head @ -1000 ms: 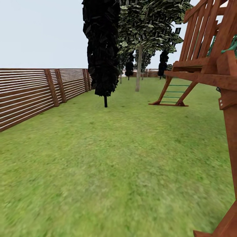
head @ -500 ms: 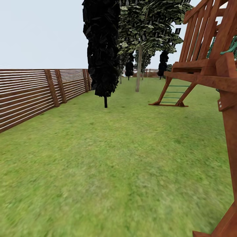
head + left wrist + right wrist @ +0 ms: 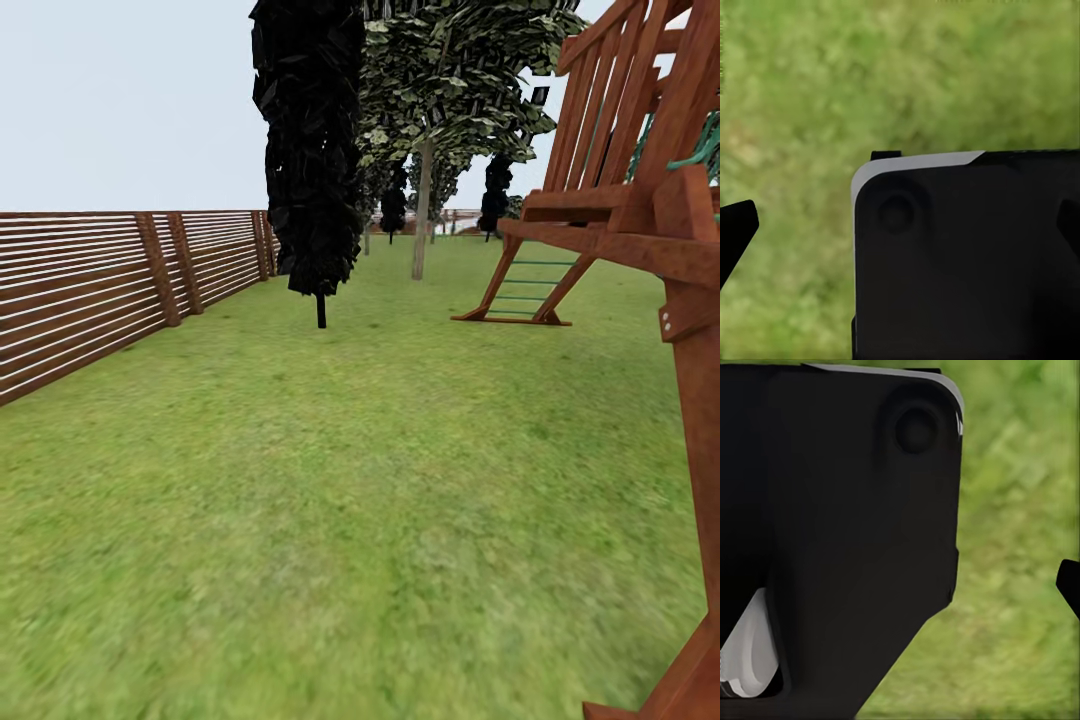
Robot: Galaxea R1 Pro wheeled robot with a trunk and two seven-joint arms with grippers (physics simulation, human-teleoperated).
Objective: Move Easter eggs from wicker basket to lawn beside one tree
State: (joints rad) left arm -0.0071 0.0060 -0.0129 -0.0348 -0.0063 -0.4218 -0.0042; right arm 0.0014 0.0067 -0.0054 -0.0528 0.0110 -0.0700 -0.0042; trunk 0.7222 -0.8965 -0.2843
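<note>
One tree [image 3: 423, 200] with a pale trunk is standing far ahead on the lawn [image 3: 330, 500], beside one dark cypress [image 3: 312, 150]. Grass is lying beneath both grippers; their spread cannot be told.

The lawn [image 3: 330, 480] spreads wide and flat, green grass with paler, yellowish patches, running from the near foreground back into the far end of the garden [image 3: 400, 270]. A brown slatted wooden fence [image 3: 110, 280] borders the grass on the left side. Well back on the lawn stands the tree [image 3: 422, 205], upright, with a straight pale grey-brown trunk and a broad canopy of green leaves overhead. More leafy trees line up behind it, too small to tell apart clearly. Blurred grass also shows under both wrist cameras.
</note>
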